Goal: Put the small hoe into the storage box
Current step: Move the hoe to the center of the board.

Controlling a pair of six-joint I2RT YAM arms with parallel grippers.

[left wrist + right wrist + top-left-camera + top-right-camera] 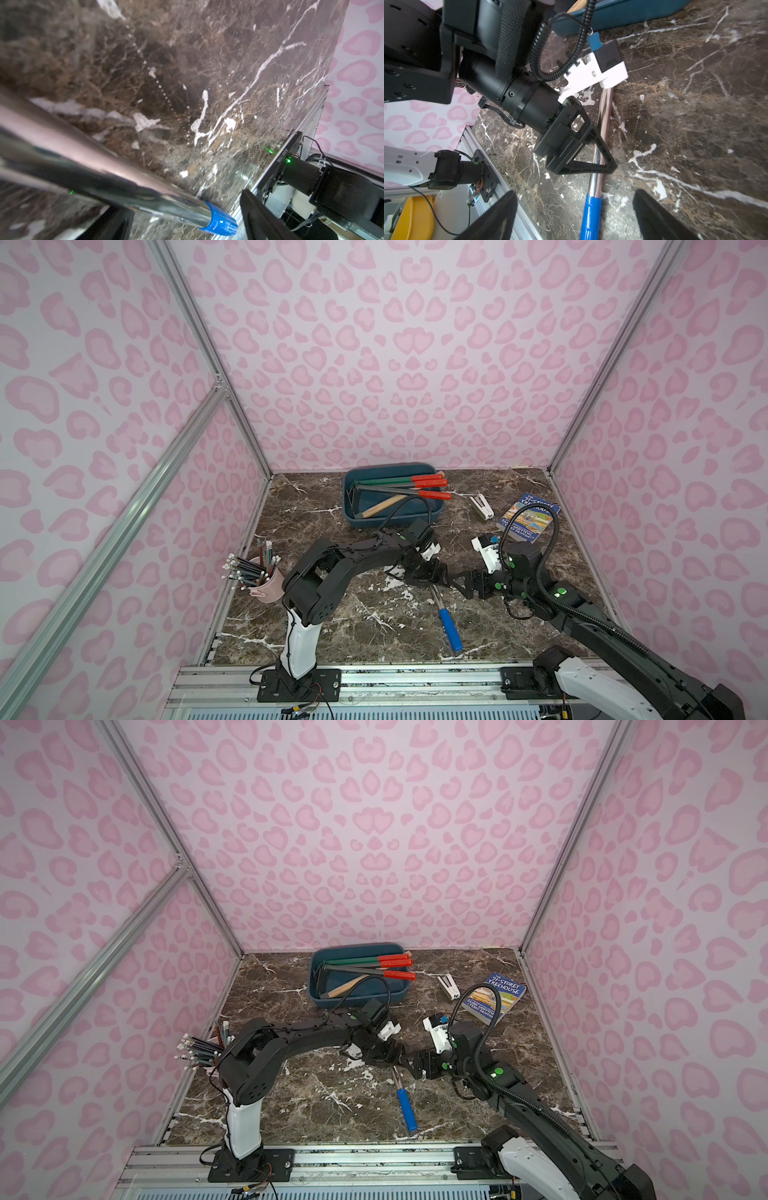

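Left gripper (432, 572) hangs low over the hoe (448, 620) with its jaws spread. In the left wrist view we see the chrome shaft (104, 166) running out between its fingers (261, 218), so it straddles the shaft and grips nothing. Right gripper (462, 583) is spread wide too and holds nothing. It points at the shaft from the other side, just beside the left one, and in the right wrist view the blue handle (589, 216) lies ahead of it.

The hoe lies flat on the table (332, 614), toward the front middle, handle end nearest the arm bases. Its head is hidden under the left gripper in both top views. The box (388, 467) sits against the far edge, well apart from the hoe. It already holds several long tools, whose red handles (432, 481) stick out over its right rim.

We judge the step in hand to be the grasp, since neither pair of jaws has closed and the hoe is not yet lifted. The next move calls for the right jaws to close squarely on the shaft. Chrome is smooth, so we expect it may slip or swing if gripped off balance. The two grippers are crowded, so one should keep clear. After that comes a lift and a carry to the back, and we would lay the hoe along the tools, not across them.
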